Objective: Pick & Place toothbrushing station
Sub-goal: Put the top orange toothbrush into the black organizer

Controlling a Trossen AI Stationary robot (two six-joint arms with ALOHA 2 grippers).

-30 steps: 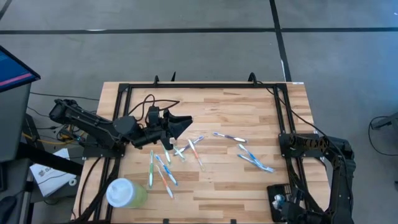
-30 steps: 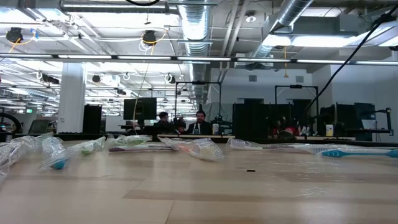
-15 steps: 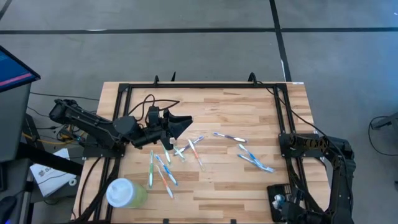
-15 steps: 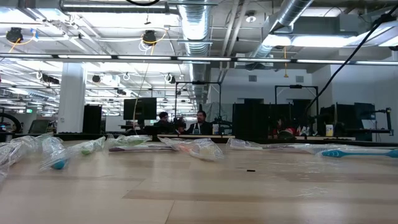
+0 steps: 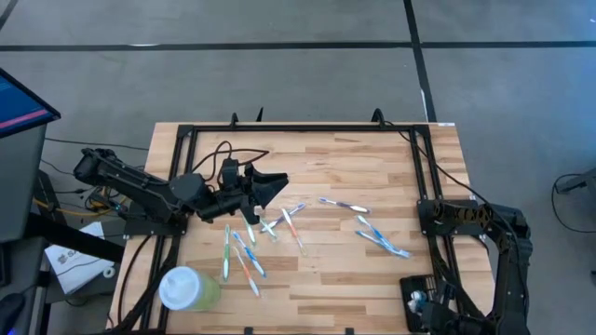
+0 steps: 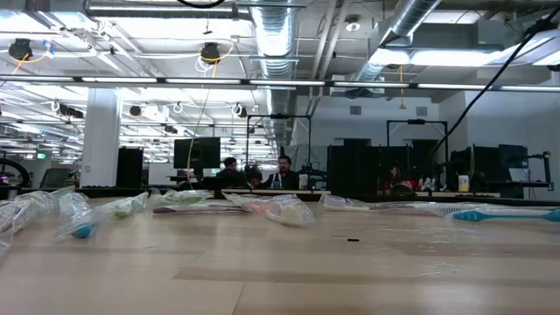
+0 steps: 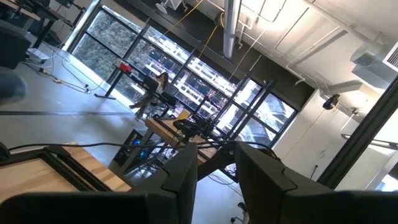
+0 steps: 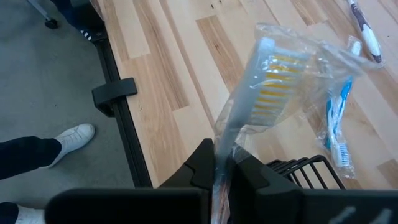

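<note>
The toothbrushing station (image 5: 424,302), a small black wire-topped holder, stands at the table's near right corner; its grid top (image 8: 305,171) shows beside my right gripper's fingers. My right gripper (image 8: 225,167) hovers there, shut on a toothbrush (image 8: 273,78) with yellow bristles in a clear wrapper. My left gripper (image 5: 270,186) is raised over the table's left middle and tipped upward. Its fingers (image 7: 186,171) stand apart with nothing between them. Several wrapped toothbrushes (image 5: 247,251) lie flat on the wood. My right gripper pinches the wrapped toothbrush between its two fingers at the handle (image 8: 222,152), wrapper included. The fingers slant downward and point along the handle. The bristle end (image 8: 277,68) sticks out beyond the fingertips, clear of the table and of the holder.
A pale green cup with a white lid (image 5: 186,288) lies near the table's near left corner. More wrapped toothbrushes (image 5: 382,242) lie right of centre. A black frame rail (image 8: 121,134) runs along the table edge. A person's white shoe (image 8: 71,138) stands on the floor beside it.
</note>
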